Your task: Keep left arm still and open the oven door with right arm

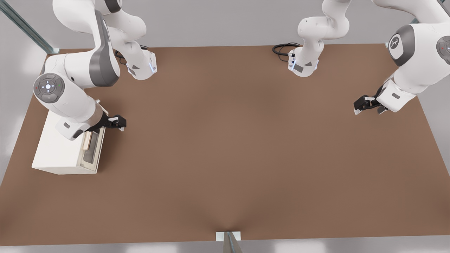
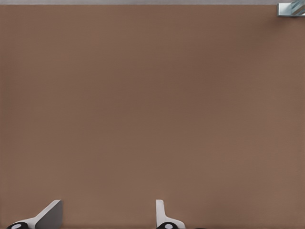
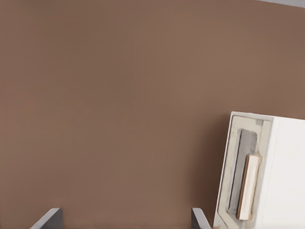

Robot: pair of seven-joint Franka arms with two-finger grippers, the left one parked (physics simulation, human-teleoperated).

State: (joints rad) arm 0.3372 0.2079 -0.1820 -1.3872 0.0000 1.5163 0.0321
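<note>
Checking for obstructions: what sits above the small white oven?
The working arm's black tool hangs, fingers spread, above the cream windowed oven door; the arm covers part of the white oven top.

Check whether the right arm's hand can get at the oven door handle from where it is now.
Probably yes. The hand hovers open just above the oven door, and nothing lies between it and the tan handle.
</note>
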